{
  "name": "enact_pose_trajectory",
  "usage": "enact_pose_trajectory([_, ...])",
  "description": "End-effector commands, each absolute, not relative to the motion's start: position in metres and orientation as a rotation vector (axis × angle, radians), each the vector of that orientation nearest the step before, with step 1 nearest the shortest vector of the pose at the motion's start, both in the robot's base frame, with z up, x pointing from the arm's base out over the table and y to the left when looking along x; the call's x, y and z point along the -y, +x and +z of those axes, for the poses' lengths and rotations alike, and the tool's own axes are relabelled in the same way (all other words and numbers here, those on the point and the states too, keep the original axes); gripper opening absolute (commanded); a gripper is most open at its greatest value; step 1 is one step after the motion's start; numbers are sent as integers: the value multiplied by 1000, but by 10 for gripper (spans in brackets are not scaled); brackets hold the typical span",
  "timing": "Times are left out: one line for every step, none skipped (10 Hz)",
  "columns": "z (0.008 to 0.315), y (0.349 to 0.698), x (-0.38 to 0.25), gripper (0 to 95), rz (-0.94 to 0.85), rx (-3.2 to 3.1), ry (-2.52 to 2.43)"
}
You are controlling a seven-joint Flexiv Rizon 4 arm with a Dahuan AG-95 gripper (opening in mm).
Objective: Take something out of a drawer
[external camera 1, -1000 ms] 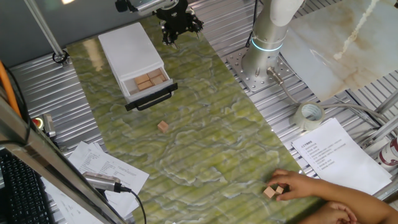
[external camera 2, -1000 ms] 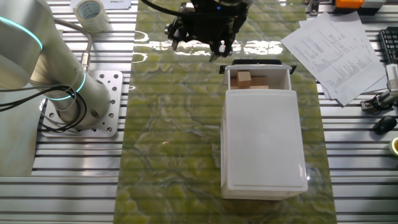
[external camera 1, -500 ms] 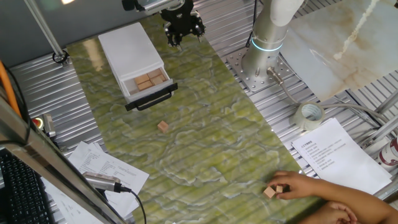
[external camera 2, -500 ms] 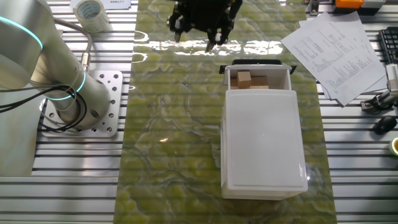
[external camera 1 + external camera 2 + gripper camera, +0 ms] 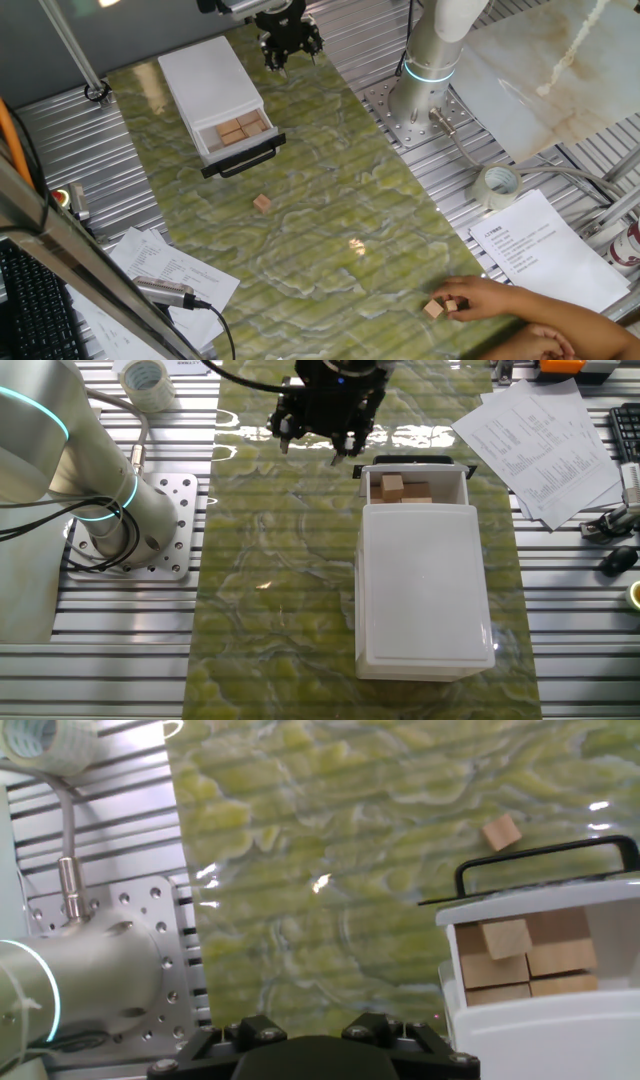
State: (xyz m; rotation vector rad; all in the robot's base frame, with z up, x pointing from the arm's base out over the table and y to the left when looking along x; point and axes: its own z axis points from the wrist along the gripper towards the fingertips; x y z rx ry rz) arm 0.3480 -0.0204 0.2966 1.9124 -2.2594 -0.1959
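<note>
One white box (image 5: 425, 585) with one drawer (image 5: 238, 135) pulled open, black bar handle (image 5: 545, 870) at its front. Blocks in drawer (image 5: 505, 938): at least five faces show in the hand view, roughly four tops in one fixed view, only about two in the other fixed view since the box body hides the rest; exact count unclear. One loose block (image 5: 262, 203) lies on the green mat (image 5: 330, 230) in front of the handle, apart from it; also seen in the hand view. Two more blocks (image 5: 441, 306) sit near the mat's edge under a person's hand (image 5: 490, 300), partly covered by the fingers. One gripper (image 5: 318, 435) hangs above the mat beside the drawer's open end, not over the blocks and touching nothing; it holds nothing, and its fingers are spread partly open, dark and small in both fixed views, and only its base shows in the hand view. One tape roll (image 5: 498, 184), cut off in the hand view. One arm base (image 5: 130, 525). Two paper stacks (image 5: 545, 250), printing unreadable.
</note>
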Motion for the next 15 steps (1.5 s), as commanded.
enact_pose_trajectory([296,349,21,570,-208,2265,1903])
enact_pose_trajectory([295,349,22,570,-212,2268,1901])
enact_pose_trajectory([290,349,26,570,-231,2272,1908])
enact_pose_trajectory([284,349,31,570,-234,2269,1919])
enact_pose_trajectory([279,352,35,570,-238,2261,1935])
enact_pose_trajectory([275,355,38,570,-240,2254,1944])
enact_pose_trajectory([276,354,37,570,-230,2250,1939])
enact_pose_trajectory([279,351,35,570,-217,2250,1929])
enact_pose_trajectory([282,349,32,570,-214,2248,1929])
enact_pose_trajectory([284,349,31,570,-212,2247,1927])
enact_pose_trajectory([285,349,30,570,-214,2245,1931])
enact_pose_trajectory([286,349,29,570,-216,2248,1916])
enact_pose_trajectory([286,349,29,570,-209,2274,1865])
enact_pose_trajectory([286,349,29,570,-208,2300,1827])
enact_pose_trajectory([286,349,29,570,-214,2311,1817])
